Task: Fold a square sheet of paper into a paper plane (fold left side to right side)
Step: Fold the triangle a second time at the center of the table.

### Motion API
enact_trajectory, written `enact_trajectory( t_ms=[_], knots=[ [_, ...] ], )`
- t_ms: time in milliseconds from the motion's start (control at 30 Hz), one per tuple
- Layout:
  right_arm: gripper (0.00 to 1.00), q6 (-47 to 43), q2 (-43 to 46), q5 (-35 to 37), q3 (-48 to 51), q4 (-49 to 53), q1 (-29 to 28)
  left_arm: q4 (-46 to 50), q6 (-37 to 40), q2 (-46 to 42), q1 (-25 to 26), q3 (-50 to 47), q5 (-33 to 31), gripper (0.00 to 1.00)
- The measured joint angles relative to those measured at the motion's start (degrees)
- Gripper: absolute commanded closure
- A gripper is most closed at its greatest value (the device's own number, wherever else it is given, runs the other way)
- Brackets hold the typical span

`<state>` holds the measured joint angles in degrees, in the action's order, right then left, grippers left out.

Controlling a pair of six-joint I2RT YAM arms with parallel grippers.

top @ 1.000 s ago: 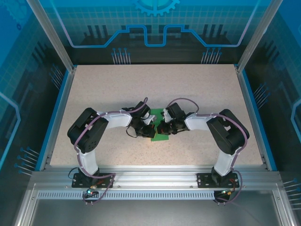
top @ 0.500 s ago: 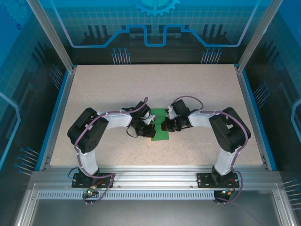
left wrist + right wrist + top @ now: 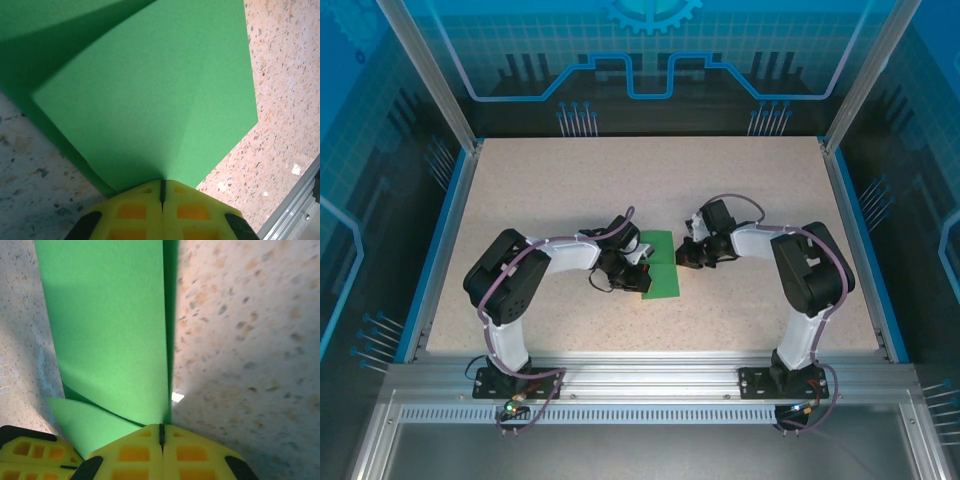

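The shut left gripper point(image 3: 162, 190) is pressing on the left side of the folded square sheet of paper point(image 3: 665, 280), with the closed right gripper point(image 3: 161, 432) touching its right edge, so a slip is risking a skewed crease.

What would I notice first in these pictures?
The bright green paper, partly folded, lies in the middle of the speckled table. The left arm and right arm bend in toward it, with the shut yellow left tool and right tool right at its edges.
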<state>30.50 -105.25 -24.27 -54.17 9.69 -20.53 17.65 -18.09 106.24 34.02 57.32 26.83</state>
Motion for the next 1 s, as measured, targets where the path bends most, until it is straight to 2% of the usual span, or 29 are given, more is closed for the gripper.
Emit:
enact_trajectory(
  t_ms=[267,433,700,1000],
  knots=[
    [1.0,-0.55,4.44,2.64,0.85,1.18,1.22,-0.04,-0.02,-0.02,0.0,0.0,0.0,1.0],
    [1.0,1.99,9.38,1.75,4.35,-1.95,-1.16,-0.07,-0.02,-0.11,0.0,-0.02,-0.02,1.0],
    [1.0,7.72,3.91,-1.29,6.19,-8.52,-7.54,-0.07,-0.04,-0.13,0.0,-0.02,0.0,1.0],
    [1.0,9.6,0.63,-2.1,4.94,-11.06,-8.46,0.13,-0.04,-0.22,0.0,-0.02,0.0,1.0]
  ],
)
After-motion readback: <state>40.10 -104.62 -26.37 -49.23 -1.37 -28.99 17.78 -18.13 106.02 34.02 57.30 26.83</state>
